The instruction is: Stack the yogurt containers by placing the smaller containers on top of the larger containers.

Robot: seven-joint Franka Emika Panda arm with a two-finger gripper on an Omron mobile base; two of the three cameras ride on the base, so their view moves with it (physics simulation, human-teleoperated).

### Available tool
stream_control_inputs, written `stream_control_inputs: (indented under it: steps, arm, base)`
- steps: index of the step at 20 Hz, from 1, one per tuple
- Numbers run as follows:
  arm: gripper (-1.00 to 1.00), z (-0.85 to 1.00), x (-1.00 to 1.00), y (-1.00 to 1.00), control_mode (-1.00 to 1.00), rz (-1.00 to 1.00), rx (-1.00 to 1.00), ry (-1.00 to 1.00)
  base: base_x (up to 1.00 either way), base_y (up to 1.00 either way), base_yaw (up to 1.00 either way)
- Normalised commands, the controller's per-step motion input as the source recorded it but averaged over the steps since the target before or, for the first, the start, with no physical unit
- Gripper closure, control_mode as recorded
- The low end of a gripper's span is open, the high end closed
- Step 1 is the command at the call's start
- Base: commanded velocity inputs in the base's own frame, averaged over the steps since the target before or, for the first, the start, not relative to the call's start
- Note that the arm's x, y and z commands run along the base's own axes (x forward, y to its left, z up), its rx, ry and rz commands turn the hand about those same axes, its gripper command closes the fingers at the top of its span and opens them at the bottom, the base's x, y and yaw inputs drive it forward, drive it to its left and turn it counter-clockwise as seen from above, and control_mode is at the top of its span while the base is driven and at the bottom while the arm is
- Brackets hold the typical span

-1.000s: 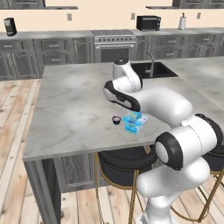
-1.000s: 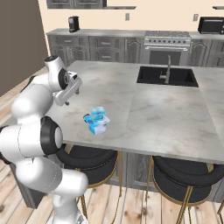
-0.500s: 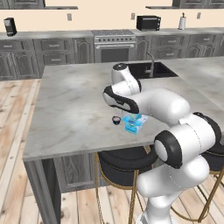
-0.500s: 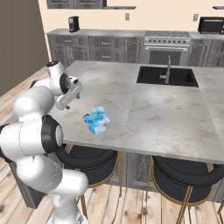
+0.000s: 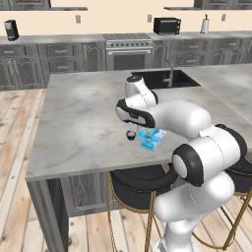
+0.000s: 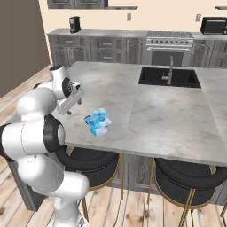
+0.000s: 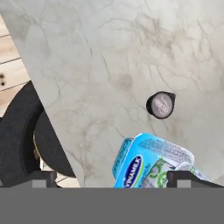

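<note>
A tiny dark round cup [image 7: 161,105] with a light inside stands on the marble counter [image 7: 109,52], apart from the blue tubs. The big bright-blue tub [image 7: 153,164] with its light-blue and white rim lies low in the hand view, between my two fingertips [image 7: 41,178]. The smaller light-blue tub [image 6: 100,114] sits against it; I cannot tell if it rests on top. My gripper [image 5: 129,129] hangs open just above the dark cup [image 5: 130,136], left of the tubs [image 5: 150,138]. From the right base view, the gripper [image 6: 79,94] is up and left of the cup [image 6: 88,119].
The counter's near edge runs close to the tubs, with black bar stools [image 7: 26,140] below it. A sink with a faucet [image 6: 170,73] lies farther back on the counter. Stove, cabinets and a microwave [image 5: 166,24] line the back wall.
The hand has come down and swung toward the containers, ending just above the dark cup. The tubs and cup have stayed in place.
</note>
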Motion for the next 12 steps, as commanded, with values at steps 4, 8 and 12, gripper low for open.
stream_control_inputs:
  steps: [4,8,12]
  arm:
    - [-1.0,-0.2,0.0,0.0,-1.0,0.0,0.0,0.07]
    - [-1.0,-0.22,0.14,0.0,-1.0,0.0,0.0,0.01]
    - [-1.0,-0.15,0.14,0.0,-1.0,0.0,0.0,-0.02]
  base:
    - [0.0,0.0,0.0]
    - [0.0,0.0,0.0]
    - [0.0,0.0,0.0]
